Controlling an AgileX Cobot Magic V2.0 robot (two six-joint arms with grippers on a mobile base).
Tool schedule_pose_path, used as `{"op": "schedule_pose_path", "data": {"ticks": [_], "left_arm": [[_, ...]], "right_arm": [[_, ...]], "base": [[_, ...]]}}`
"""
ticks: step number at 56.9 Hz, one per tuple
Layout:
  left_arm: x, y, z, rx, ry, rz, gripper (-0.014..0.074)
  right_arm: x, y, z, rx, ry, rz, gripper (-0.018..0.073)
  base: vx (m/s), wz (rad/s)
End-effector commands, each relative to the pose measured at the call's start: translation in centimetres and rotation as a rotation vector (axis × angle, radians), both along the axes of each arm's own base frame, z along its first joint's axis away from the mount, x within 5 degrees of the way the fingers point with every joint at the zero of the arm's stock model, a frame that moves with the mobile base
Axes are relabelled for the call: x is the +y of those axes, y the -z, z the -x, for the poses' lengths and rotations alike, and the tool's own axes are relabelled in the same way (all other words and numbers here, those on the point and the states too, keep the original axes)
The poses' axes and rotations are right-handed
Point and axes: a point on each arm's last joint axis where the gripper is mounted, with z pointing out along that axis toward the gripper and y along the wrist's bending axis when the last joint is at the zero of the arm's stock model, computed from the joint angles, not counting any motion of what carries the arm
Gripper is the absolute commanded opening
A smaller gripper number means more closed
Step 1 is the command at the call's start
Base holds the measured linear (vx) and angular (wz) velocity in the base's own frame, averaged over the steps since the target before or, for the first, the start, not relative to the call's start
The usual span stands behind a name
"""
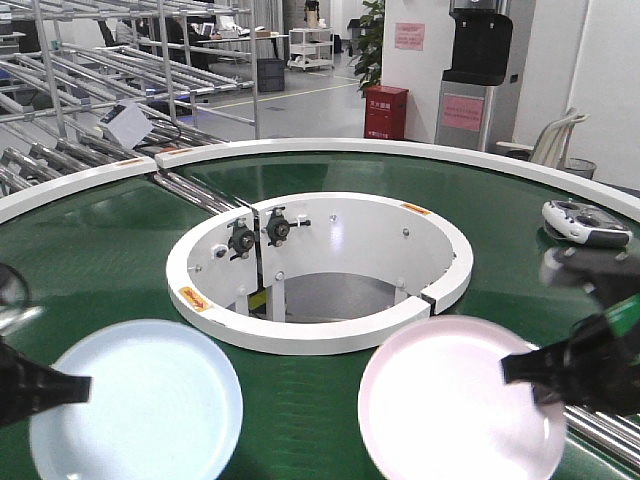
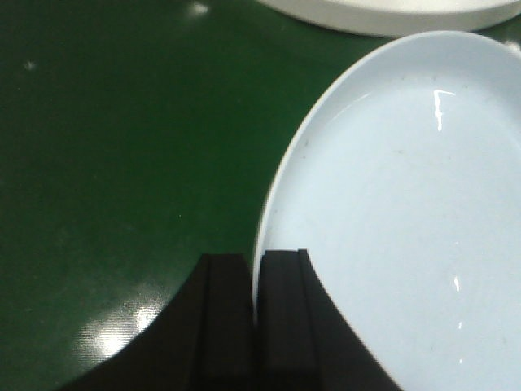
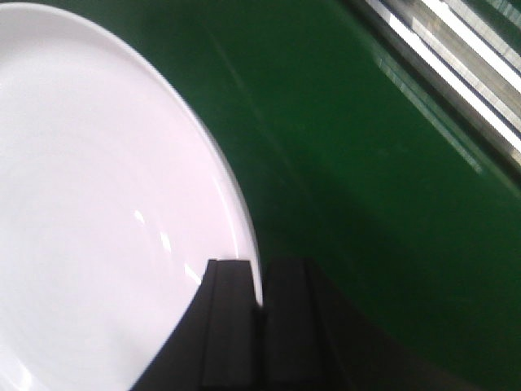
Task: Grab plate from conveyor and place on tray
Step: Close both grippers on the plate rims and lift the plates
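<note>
Plates, two of them, are held up over the dark green belt of the conveyor (image 1: 100,260), one to each side of its round central opening (image 1: 330,290), whose white wall (image 1: 350,230) stands up from the belt. In the front-facing view the pale blue plate (image 1: 140,400) sits at about seven o'clock from that opening and the pink plate (image 1: 460,400) at about five o'clock; they are well apart, and both are held tilted above the belt. The left gripper (image 1: 85,385) reaches in from nine o'clock of the pale blue plate, and its black tips meet the plate's rim there. Its wrist camera shows the two fingers (image 2: 224,309) drawn close together with the thin rim of the pale blue plate (image 2: 407,220) caught between them, one finger over the plate and the other over the green belt (image 2: 122,163). The right gripper (image 1: 508,368) comes in from three o'clock of the pink plate and is clamped on its rim in the same way. In its wrist view the fingers (image 3: 285,318) are pressed nearly together around the edge of the pink plate (image 3: 98,204), which looks almost white there. A steel roller strip (image 3: 456,57) runs across the belt at one o'clock of that view. On the belt at two o'clock of the opening lies a grey handset (image 1: 585,222), near the outer white edging (image 1: 400,150). Beyond the conveyor stand metal racks (image 1: 120,60) at eleven o'clock and a red cabinet (image 1: 385,110) at twelve.
</note>
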Motion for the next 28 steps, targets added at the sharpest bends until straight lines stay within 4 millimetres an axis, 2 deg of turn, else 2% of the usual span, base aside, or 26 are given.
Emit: {"op": "schedule_pose_path", "data": {"ticks": [1,6,13,28], "left_arm": [[0.2,-3.9,2.3,-0.162,-0.002,0.030,-0.0007],[0.4,-5.3,4.1,-0.209,0.000,0.037,-0.0006],[0.5,-6.2,5.3,-0.253,-0.002,0.045,-0.0006],[0.5,-6.7,5.5,-0.289,-0.004,0.064,-0.0006]], "right_arm": [[-0.5,-4.3,2.9,-0.174,0.004,-0.023,-0.0012],[-0.8,-6.0,4.9,-0.238,0.005,-0.033,-0.0012],[-1.0,-7.4,6.8,-0.299,0.005,-0.040,-0.0012],[-1.1,-7.8,7.2,-0.319,0.006,-0.043,-0.0012]], "base": [[0.00,0.00],[0.00,0.00],[0.00,0.00],[0.00,0.00]]}}
